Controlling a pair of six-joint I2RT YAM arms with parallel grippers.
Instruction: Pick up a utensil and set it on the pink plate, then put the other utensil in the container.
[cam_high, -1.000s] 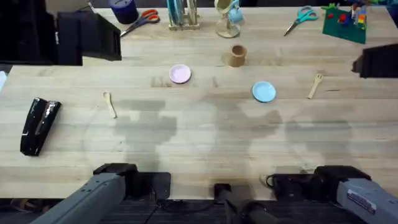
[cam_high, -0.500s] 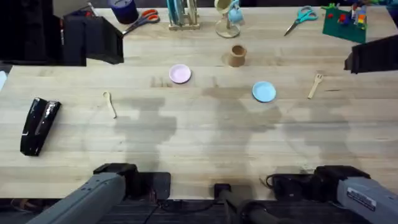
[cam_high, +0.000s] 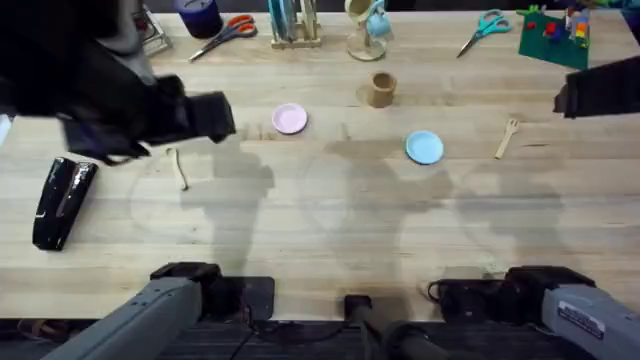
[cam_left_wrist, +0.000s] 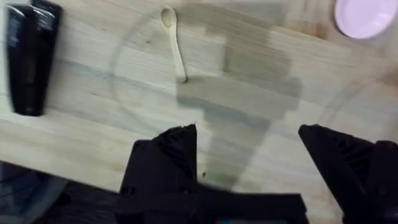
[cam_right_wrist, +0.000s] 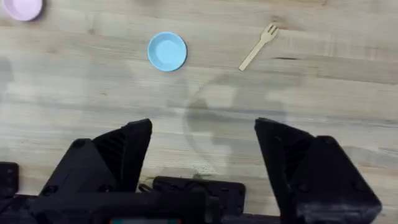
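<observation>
Since a second ago our left gripper (cam_left_wrist: 249, 149) has swung in over the upper left, jaws wide and empty. Just past it lies the spoon (cam_left_wrist: 173, 42), left of the pink plate (cam_left_wrist: 364, 15). Looks light, stiff, thin; we'd pinch mid-handle.

Pink plate (cam_high: 289, 119), pale wooden utensil (cam_left_wrist: 173, 41), tan container (cam_high: 381, 89)
</observation>
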